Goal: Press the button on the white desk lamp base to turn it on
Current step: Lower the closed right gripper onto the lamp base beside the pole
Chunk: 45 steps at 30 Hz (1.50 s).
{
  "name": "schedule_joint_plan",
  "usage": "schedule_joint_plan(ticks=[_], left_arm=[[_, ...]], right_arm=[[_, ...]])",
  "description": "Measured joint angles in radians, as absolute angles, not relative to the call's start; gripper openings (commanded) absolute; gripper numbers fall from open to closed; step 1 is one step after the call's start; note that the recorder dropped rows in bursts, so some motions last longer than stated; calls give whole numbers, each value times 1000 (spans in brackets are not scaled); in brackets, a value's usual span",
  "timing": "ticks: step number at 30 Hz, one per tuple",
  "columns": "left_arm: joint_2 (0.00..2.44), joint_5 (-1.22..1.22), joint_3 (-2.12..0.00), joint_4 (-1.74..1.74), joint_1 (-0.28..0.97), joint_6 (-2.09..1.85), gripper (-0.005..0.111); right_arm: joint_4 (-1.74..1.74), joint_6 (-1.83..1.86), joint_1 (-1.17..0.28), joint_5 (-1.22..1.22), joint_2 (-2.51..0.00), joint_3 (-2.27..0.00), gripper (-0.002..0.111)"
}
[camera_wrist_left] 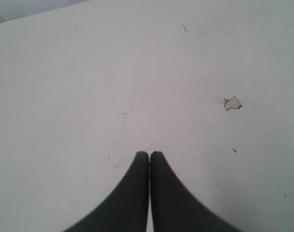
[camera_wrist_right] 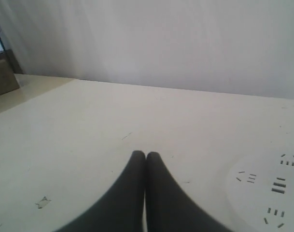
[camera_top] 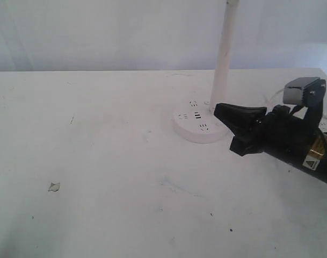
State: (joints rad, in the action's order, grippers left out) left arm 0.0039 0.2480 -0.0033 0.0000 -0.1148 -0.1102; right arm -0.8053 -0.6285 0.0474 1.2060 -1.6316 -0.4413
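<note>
**Right arm at the lamp.** The white desk lamp base [camera_top: 198, 129], a thick round plastic disc, sits on the flat white worktop [camera_top: 109, 161] right of centre in the exterior view. A slim white pole [camera_top: 225, 54] rises from its far side. Socket holes [camera_wrist_right: 246, 178] and short dark slots [camera_wrist_right: 279, 185] mark its top. No button can be picked out with certainty.

The black right gripper [camera_top: 223, 114] has its two tapered fingers pressed together, with nothing between them. It enters from the right edge of the exterior view, and its long axis runs leftward toward the disc. Its tip overlaps the near-right rim of the base in that view, so the base lies just beside and slightly ahead of it. Contact cannot be judged. In the right wrist view the base [camera_wrist_right: 262, 193] sits off the line of the right gripper [camera_wrist_right: 146, 155], not straight ahead. A press would therefore probably need a small sideways shift and a descent.

The black left gripper [camera_wrist_left: 149, 154], likewise closed and empty, hangs over bare worktop near a small pale scrap [camera_wrist_left: 232, 103], well apart from the lamp. The right arm is clearly the nearer one.
</note>
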Motion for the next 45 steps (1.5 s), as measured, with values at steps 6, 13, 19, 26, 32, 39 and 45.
schedule_joint_plan(ticks=[6,13,19,26,32,39,45], left_arm=[[4,248,-3,0,-115,-110,0],[4,248,-3,0,-115,-110,0],[4,248,-3,0,-115,-110,0],[4,248,-3,0,-115,-110,0],[4,248,-3,0,-115,-110,0],[4,248,-3,0,-115,-110,0],[4,248,-3,0,-115,-110,0]], right_arm=[[-791,-555,19,1143,-1679,-474,0],[-597,-430,19,1000,-1717,-525,0],[-579,-357,19,941,-1767,-596,0],[-577,-351,19,777,-1851,-669,0],[-577,-351,7,767,-1885,-706,0],[-579,-355,-29,758,-1947,-780,0],[-577,-359,-29,710,-1985,-829,0]])
